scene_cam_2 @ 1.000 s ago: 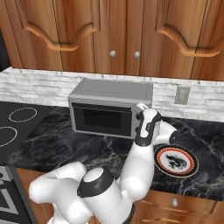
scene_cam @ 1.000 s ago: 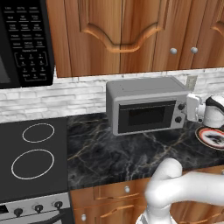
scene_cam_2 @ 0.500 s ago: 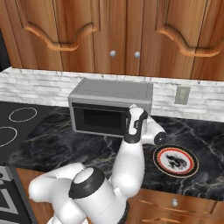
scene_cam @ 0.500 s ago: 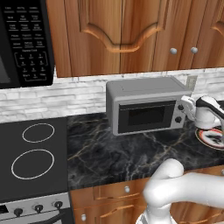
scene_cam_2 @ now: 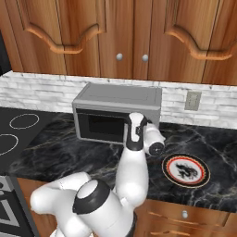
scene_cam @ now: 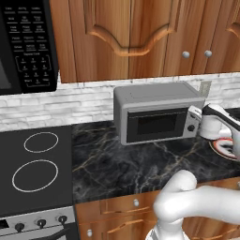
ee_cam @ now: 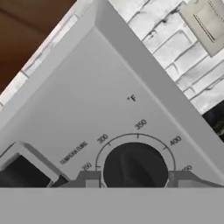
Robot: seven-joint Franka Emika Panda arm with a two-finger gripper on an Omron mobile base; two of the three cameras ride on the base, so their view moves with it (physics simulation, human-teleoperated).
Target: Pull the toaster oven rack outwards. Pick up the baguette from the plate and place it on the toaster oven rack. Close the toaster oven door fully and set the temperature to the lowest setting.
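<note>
One step left by the look of it: boxy light-grey toaster oven (scene_cam: 157, 112) on dark marble worktop (scene_cam: 122, 159), door shut, plate (scene_cam_2: 185, 170) bare; hand (ee_cam: 133, 181) spread astride dark temperature knob (ee_cam: 134, 168), lowest setting pending.

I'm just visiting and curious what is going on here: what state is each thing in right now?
toaster oven door: shut.
temperature knob: between the pincer's fingertips; whether gripped, cannot tell.
pincer: at the temperature knob, one finger on each side.
plate: flat on the counter, no bread on it.
wall cabinets: doors shut.
stove burners: dark, nothing on them.
</note>
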